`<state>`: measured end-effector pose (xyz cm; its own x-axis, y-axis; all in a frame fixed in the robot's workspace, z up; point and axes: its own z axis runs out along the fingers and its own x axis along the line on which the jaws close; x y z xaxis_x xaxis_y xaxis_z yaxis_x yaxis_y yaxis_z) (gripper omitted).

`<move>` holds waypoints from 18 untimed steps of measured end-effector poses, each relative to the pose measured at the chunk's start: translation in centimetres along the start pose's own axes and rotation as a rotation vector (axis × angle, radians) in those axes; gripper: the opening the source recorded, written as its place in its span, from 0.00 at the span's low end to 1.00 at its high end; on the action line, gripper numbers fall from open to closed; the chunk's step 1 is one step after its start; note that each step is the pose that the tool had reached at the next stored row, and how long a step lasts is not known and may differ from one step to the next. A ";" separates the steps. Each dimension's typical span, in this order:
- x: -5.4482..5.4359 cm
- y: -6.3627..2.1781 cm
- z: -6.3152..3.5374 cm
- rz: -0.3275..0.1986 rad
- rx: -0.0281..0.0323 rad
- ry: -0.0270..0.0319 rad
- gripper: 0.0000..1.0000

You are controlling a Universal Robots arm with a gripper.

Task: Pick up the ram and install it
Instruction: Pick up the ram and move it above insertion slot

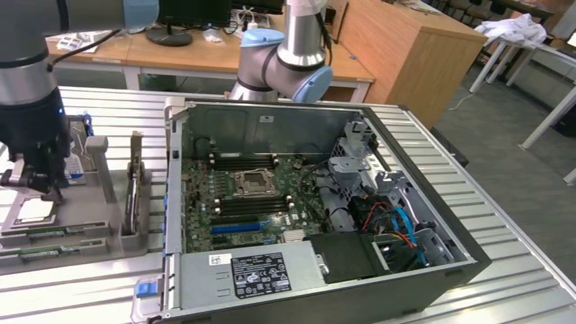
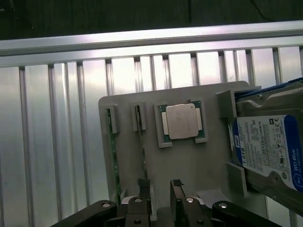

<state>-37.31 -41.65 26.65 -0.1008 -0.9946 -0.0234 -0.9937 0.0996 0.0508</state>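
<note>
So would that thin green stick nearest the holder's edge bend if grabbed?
Probably stiff, not floppy: the ram stands straight on edge in the grey holder. Likely light, being so thin. Unslotted, that narrow edge would probably let it tip.

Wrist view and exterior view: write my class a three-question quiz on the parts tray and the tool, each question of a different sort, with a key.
1. True or false: the tool is shut on one of the ram sticks.
2. In the grey tray, what lies between the ram sticks and the hard drive? A) a fan B) the processor C) a cable
3. Short answer: how many ram sticks sit in the tray's slots?

Key: 1 false, the tool is open over the tray and holds nothing. 2 B. 3 two.
</note>
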 end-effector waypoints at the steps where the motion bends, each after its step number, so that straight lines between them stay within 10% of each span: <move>1: 0.4 -0.05 0.14 -0.001 -0.0025 0.0003 0.31; 14: 4.4 -0.56 2.30 -0.012 -0.0582 0.0064 0.31; 18: 4.6 -0.60 2.74 -0.059 -0.0622 0.0106 0.31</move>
<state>-37.31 -46.20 23.78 -0.0415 -0.9990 -0.0177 -0.9930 0.0393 0.1115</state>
